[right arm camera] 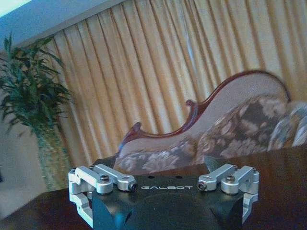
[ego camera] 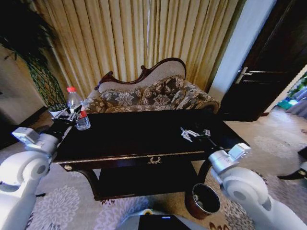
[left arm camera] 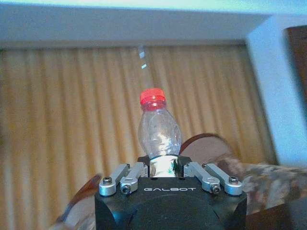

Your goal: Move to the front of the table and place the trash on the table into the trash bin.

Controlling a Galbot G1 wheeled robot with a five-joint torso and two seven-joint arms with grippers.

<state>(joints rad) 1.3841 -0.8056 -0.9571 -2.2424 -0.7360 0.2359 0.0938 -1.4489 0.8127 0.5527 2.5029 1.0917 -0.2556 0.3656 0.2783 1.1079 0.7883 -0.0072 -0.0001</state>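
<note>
Head view: left end effector (ego camera: 72, 115) clamped on the bottle (ego camera: 76, 109) at the counter's (ego camera: 144, 139) ten o'clock corner, bin (ego camera: 202, 200) on the floor at five o'clock, right end effector (ego camera: 192, 133) hovering at three o'clock, spread wide, empty. Left wrist view: bottle (left arm camera: 158, 129) upright between closed fingers (left arm camera: 144, 168), cap at twelve o'clock; best lifted straight, kept vertical. Right wrist view: open fingers (right arm camera: 103, 178), nothing between.

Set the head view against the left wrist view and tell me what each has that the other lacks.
Head view alone: most of the table, the trash bin on the floor by its front right corner, and the right claw, open above the tabletop.
Left wrist view alone: the ceiling edge above the curtain.
Both: the left claw shut on the red-capped bottle, with the curtain and the sofa behind.
</note>
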